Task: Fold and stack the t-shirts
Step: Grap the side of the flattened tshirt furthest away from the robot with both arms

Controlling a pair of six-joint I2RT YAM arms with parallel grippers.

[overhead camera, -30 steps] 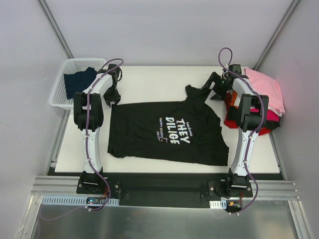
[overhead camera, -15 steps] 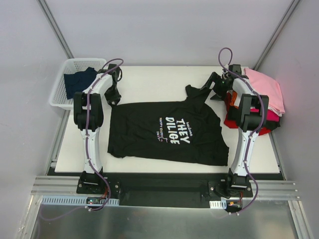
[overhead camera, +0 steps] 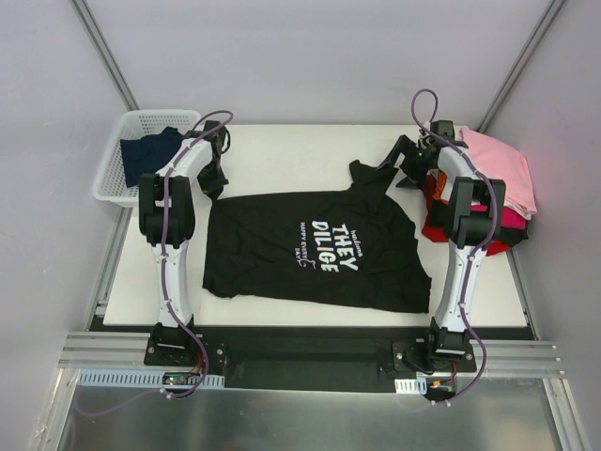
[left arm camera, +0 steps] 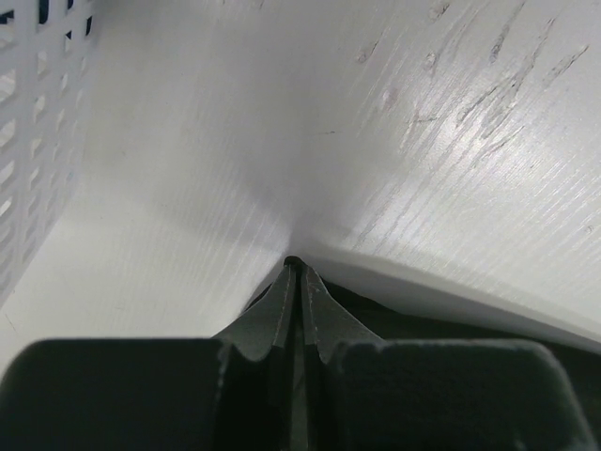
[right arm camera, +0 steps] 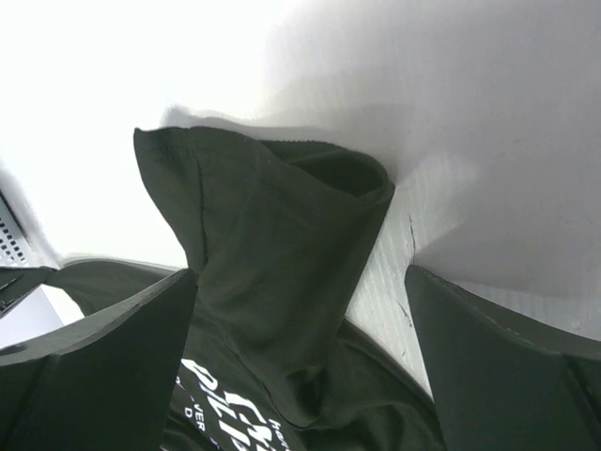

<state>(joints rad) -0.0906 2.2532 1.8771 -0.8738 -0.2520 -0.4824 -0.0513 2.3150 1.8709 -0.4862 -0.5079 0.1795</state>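
From above, you see the black t-shirt (overhead camera: 315, 249) spread flat in the middle of the white table (overhead camera: 282, 150), with its white letters (overhead camera: 324, 246) facing up. Your left gripper (overhead camera: 212, 186) is at the shirt's far left corner. Your right gripper (overhead camera: 402, 167) is at the far right sleeve (overhead camera: 362, 174). A dark navy t-shirt (overhead camera: 146, 150) lies in the basket (overhead camera: 111, 193) on the left. A pink t-shirt (overhead camera: 507, 160) and a red t-shirt (overhead camera: 437, 228) sit piled on the right.

In your left wrist view, the fingers (left arm camera: 282, 296) are pinched tight on the edge of the black cloth, down on the table.

In your right wrist view, the fingers (right arm camera: 103, 366) stand wide apart with nothing held. The bunched sleeve lies between them.
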